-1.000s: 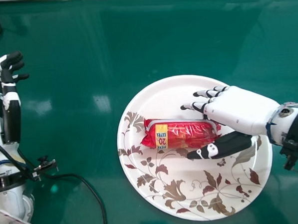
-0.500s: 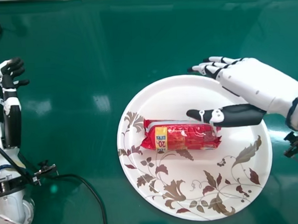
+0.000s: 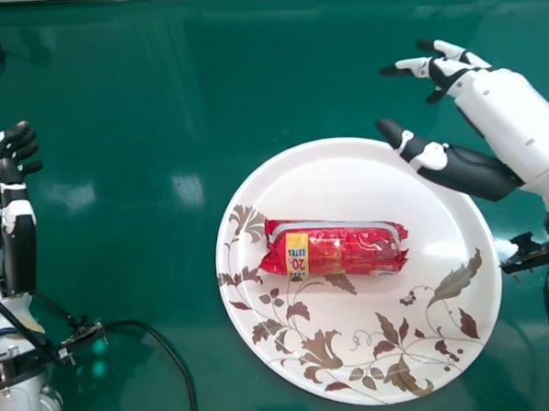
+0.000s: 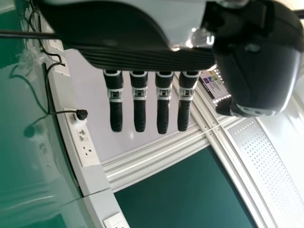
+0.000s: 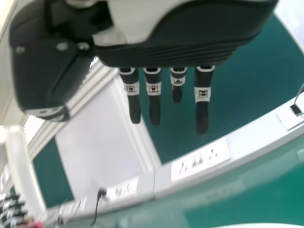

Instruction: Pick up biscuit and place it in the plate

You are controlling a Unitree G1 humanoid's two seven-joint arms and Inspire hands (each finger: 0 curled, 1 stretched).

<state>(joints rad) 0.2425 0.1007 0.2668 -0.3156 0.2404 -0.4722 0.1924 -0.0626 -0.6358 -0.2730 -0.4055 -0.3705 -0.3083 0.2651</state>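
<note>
The red biscuit packet [image 3: 337, 247] lies across the middle of the round white plate [image 3: 358, 385] with its leaf pattern, in the head view. Up and to the right of the packet, over the plate's far right edge and the table beyond, my right hand [image 3: 509, 119] is open, thumb and fingers apart, touching nothing. In the right wrist view the right hand [image 5: 175, 47] has its fingers extended. My left hand [image 3: 15, 205] is at the far left, well away from the plate, its fingers relaxed; the left wrist view shows that left hand [image 4: 142, 57] with straight fingers.
The green table [image 3: 146, 221] surrounds the plate. A black cable [image 3: 167, 345] runs over the table between the left arm and the plate. White socket strips [image 4: 84, 142] line the table's edge in the left wrist view.
My right hand has moved off the packet, up and to the right, and its thumb and fingers have spread apart. The packet stays on the plate. My left hand has shifted slightly down.
</note>
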